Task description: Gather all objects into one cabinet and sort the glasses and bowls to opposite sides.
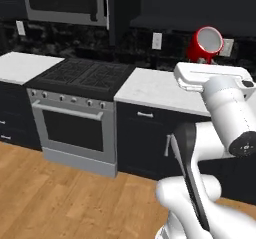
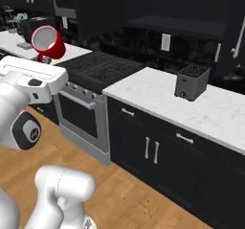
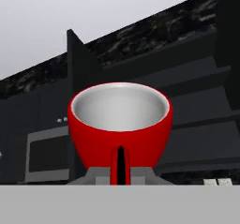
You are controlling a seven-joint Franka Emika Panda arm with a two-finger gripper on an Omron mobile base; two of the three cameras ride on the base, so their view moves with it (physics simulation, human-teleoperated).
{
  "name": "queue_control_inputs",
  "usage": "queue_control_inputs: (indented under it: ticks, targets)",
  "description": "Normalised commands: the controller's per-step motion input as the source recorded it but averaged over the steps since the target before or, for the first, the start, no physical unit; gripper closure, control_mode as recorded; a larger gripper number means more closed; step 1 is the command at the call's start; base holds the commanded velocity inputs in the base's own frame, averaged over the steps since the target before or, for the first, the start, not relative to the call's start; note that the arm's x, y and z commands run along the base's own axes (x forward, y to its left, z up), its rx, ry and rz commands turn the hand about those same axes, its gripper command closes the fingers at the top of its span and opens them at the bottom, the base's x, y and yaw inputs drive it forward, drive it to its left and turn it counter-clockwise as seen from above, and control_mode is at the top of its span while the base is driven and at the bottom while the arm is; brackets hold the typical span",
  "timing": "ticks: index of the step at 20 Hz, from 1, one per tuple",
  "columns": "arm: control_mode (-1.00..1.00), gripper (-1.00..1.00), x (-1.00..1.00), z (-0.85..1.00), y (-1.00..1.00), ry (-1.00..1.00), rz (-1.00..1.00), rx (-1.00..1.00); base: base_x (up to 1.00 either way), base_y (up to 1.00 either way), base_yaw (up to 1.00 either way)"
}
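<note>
you have one red mug (image 3: 120,124), and the gripper (image 3: 120,177) is clenched on it by the handle, holding it in the air with nothing beneath it. the mug is tipped so its white inside faces the base cameras. beyond it runs the white counter (image 1: 150,90), its front edge well clear of the mug. one stove (image 1: 80,113) sits left of that counter stretch. one toaster (image 2: 191,82) stands near the counter's back edge, well apart from the mug. open wooden floor (image 1: 60,198) lies in front.
</note>
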Motion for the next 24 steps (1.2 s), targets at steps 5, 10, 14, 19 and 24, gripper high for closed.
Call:
queue_control_inputs:
  ticks: [5,10,14,19,24]
  targets:
    - [1.00,1.00,0.00,0.00,0.00,0.00,0.00,0.00,-0.04,0.20,0.54]
    - [1.00,1.00,0.00,0.00,0.00,0.00,0.00,0.00,0.00,0.12,0.61]
    - [1.00,1.00,0.00,0.00,0.00,0.00,0.00,0.00,0.00,0.00,0.57]
    - [1.00,1.00,0.00,0.00,0.00,0.00,0.00,0.00,0.01,-0.07,0.53]
    - [1.00,1.00,0.00,0.00,0.00,0.00,0.00,0.00,0.10,-0.13,0.58]
